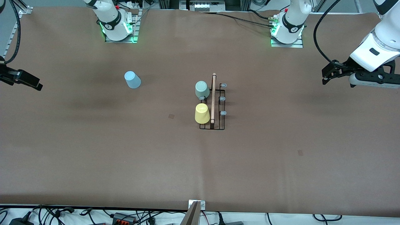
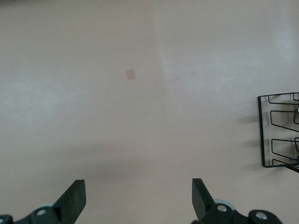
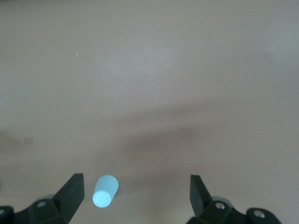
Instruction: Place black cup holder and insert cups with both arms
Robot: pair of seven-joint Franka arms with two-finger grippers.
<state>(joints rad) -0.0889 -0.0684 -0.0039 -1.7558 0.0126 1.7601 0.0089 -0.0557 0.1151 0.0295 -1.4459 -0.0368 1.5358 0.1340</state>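
While the black cup holder (image 1: 212, 106) sits mid-counter with the grey-green cup (image 1: 202, 89) and yellow cup (image 1: 202, 113) on prongs, the light blue cup (image 1: 132, 79) waits loose toward the right arm's end. Left wrist view: left tool (image 2: 138, 198) wide, empty. Right wrist view: right tool (image 3: 137, 196) wide, over the blue cup.

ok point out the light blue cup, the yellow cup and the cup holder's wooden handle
light blue cup (image 1: 132, 80), front view, on its side wall
yellow cup (image 1: 202, 113), front view, on its side wall
wooden handle (image 1: 213, 97), front view, mid rod

Black wire cup holder (image 1: 215, 106) with wooden rod handle, carrying inverted grey-green (image 1: 202, 89) and yellow plastic cups (image 1: 202, 113), between both grippers; inverted light blue cup (image 1: 132, 79) nearer right gripper (image 1: 29, 82).
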